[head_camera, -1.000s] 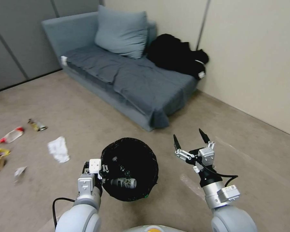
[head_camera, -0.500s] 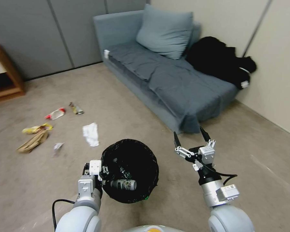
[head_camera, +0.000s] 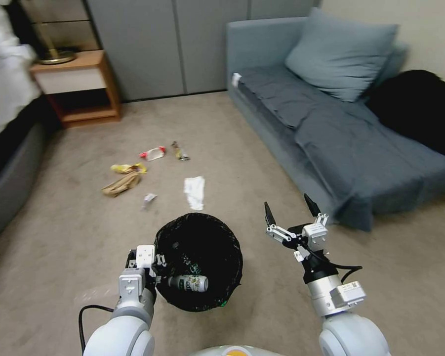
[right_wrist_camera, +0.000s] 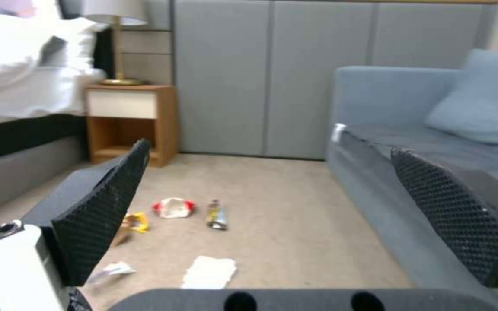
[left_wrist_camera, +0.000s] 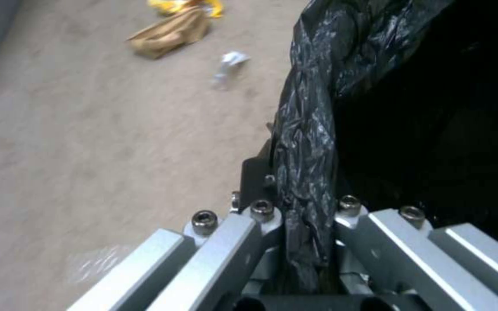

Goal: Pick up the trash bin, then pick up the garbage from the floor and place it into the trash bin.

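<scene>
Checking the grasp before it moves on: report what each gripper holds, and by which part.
The left gripper is clamped on the bag-covered rim of the small round bin with a black plastic liner. The right gripper is open and holds nothing.

We are in a bedroom or small living room of a home. Beige carpet point(head_camera: 242, 128) covers the floor. At two o'clock stands a blue-grey sofa point(head_camera: 331, 123) with a large matching cushion point(head_camera: 341, 54) and a heap of black clothing point(head_camera: 420, 109). At eleven o'clock a wooden bedside table point(head_camera: 79, 89) carries a brass lamp base point(head_camera: 54, 57). At nine o'clock is a bed point(head_camera: 7, 123) with white bedding. Grey wardrobe-like panels point(head_camera: 182, 44) line the twelve o'clock wall.
</scene>
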### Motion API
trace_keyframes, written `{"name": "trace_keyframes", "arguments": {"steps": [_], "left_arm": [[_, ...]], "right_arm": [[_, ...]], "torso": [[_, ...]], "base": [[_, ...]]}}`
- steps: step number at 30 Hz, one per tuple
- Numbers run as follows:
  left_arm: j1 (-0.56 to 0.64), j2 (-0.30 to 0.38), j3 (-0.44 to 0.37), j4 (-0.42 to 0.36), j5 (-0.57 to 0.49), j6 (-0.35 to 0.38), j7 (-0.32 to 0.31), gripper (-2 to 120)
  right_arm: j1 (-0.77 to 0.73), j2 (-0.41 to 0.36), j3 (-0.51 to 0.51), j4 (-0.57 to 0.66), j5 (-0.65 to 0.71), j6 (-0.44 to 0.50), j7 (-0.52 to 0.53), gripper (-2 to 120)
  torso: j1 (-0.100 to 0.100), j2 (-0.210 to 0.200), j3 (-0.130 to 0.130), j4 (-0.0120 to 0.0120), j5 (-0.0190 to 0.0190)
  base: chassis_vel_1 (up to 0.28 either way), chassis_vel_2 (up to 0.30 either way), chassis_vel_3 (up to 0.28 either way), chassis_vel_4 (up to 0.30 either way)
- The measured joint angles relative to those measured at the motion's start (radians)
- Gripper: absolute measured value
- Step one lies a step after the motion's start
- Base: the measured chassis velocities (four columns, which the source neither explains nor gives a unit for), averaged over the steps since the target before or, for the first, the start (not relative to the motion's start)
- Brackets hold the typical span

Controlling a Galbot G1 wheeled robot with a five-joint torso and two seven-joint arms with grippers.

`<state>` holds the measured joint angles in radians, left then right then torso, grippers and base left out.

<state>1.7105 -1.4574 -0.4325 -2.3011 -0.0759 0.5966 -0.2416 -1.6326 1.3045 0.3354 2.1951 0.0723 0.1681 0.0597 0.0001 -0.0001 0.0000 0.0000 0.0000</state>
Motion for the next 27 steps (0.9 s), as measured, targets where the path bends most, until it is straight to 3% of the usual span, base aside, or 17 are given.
{"name": "trace_keyframes", "arguments": {"steps": [11, 27], "left_arm": [[-0.003, -0.003, 0.001, 0.008, 0.002, -0.002, 0.001, 1], [-0.01, -0.008, 0.006, 0.014, 0.006, -0.005, 0.002, 1]], "right_arm": [[-0.003, 0.006, -0.001, -0.004, -0.001, 0.0, -0.007, 100], [-0.009, 0.01, 0.002, -0.005, -0.001, 0.002, -0.009, 100]], "torso": [[0.0, 0.0, 0.0, 0.0003, 0.0001], [0.0, 0.0, 0.0, -0.0001, 0.0]], "base": [[0.117, 0.107, 0.109, 0.117], [0.01, 0.009, 0.009, 0.013]]}}
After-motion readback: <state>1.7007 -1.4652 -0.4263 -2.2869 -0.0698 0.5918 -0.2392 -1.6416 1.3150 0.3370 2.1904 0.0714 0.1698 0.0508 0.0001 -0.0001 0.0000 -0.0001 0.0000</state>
